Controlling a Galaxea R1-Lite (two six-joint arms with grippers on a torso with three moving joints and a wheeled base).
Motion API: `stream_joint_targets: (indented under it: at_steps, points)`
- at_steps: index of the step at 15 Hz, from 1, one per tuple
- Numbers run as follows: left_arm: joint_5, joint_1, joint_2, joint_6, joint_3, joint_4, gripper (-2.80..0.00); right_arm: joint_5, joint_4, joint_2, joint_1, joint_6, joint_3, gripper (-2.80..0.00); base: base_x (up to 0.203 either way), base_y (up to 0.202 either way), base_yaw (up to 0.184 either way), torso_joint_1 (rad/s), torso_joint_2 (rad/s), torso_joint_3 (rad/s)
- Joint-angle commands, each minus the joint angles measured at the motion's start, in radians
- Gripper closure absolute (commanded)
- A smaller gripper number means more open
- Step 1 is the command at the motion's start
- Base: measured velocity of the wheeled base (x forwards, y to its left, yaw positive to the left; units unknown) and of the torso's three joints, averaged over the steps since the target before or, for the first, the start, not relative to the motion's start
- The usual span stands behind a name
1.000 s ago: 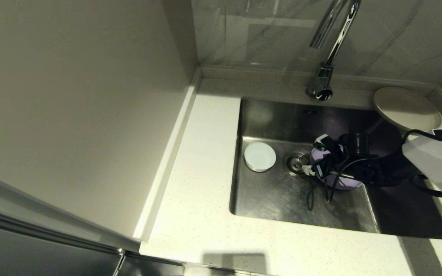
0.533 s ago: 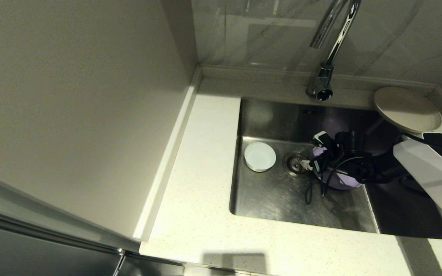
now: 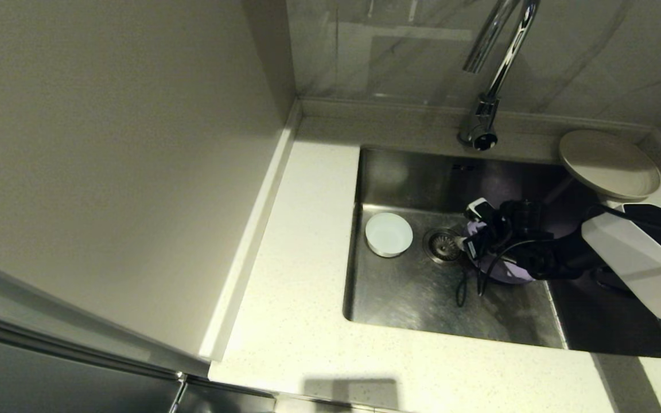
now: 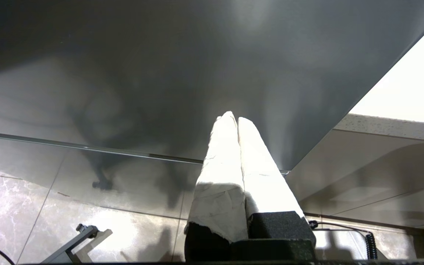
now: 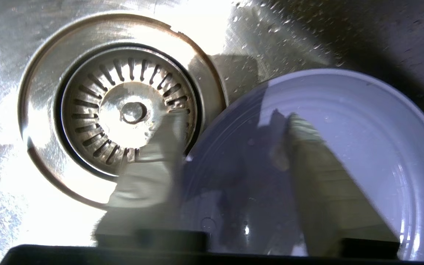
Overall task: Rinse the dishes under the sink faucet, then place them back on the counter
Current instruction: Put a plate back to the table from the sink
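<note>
In the steel sink (image 3: pixel 411 292) the lilac plate (image 3: pixel 505 269) (image 5: pixel 363 121) lies beside the drain strainer (image 3: pixel 442 244) (image 5: pixel 131 110). My right gripper (image 3: pixel 471 226) (image 5: pixel 236 121) is down over the plate's drain-side rim, open. One finger is above the strainer and the other above the plate's inside, with a gap to the rim. The white bowl (image 3: pixel 388 234) sits on the sink floor on the far side of the strainer. The beige plate (image 3: pixel 609 162) rests on the counter's back right corner. My left gripper (image 4: pixel 237 118) is shut and empty, parked low by a cabinet front.
The chrome faucet (image 3: pixel 488 103) arches over the sink's back edge. Speckled counter (image 3: pixel 307 241) runs along the sink's left and front. A tall pale panel (image 3: pixel 107 172) walls off the left side. Black cables (image 3: pixel 482 275) hang from my right wrist into the sink.
My right gripper has shifted slightly toward the strainer and the sink's back, and its fingers have narrowed around the lilac plate's rim. The dishes have not moved.
</note>
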Motion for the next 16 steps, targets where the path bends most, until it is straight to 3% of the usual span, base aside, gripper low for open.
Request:
stream_joint_targets:
  at_steps: [1, 11, 16]
  points:
    - [0.000, 0.000, -0.002, -0.001, 0.000, 0.000, 0.00, 0.001, -0.004, 0.017, 0.002, -0.004, -0.004, 0.00, 0.000, 0.000, 0.000, 0.000, 0.00, 0.000]
    - [0.000, 0.000, -0.002, -0.001, 0.000, 0.000, 0.00, -0.013, -0.032, -0.002, -0.004, -0.023, 0.007, 0.00, 0.000, 0.000, 0.000, 0.000, 0.00, 0.000]
    - [0.000, 0.000, -0.002, -0.001, 0.000, 0.000, 0.00, -0.007, -0.036, -0.147, -0.004, 0.007, 0.123, 0.00, 0.000, 0.000, 0.000, 0.000, 0.00, 0.000]
